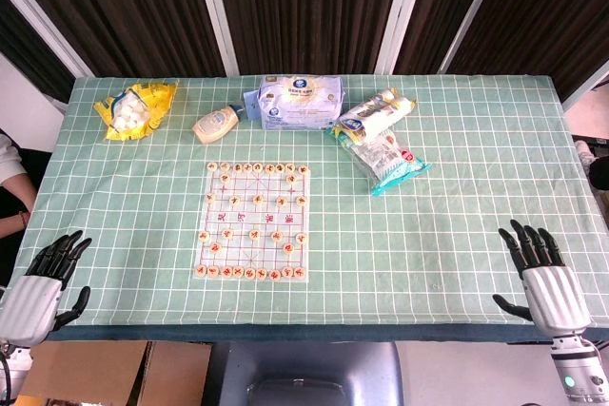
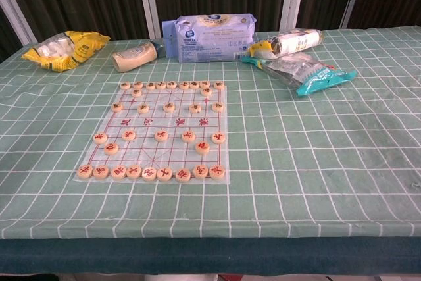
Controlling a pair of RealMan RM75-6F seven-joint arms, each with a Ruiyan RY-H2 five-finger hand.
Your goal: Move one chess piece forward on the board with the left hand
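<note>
A Chinese chess board (image 1: 253,222) (image 2: 158,129) lies flat on the green checked cloth, a little left of the table's middle. Round wooden pieces (image 1: 252,273) (image 2: 148,174) with red and dark characters stand in rows along its near and far edges, with more between. My left hand (image 1: 38,284) hangs open at the table's near left corner, well left of the board, fingers spread. At the near right corner my right hand (image 1: 542,278) is open too, far from the board. Neither hand shows in the chest view.
Along the far side lie a yellow snack bag (image 1: 133,109) (image 2: 64,49), a cream bottle (image 1: 217,123) (image 2: 134,56) on its side, a blue tissue pack (image 1: 300,103) (image 2: 210,36), and two clear packets (image 1: 381,135) (image 2: 299,70). A person's arm (image 1: 11,199) is at the left edge.
</note>
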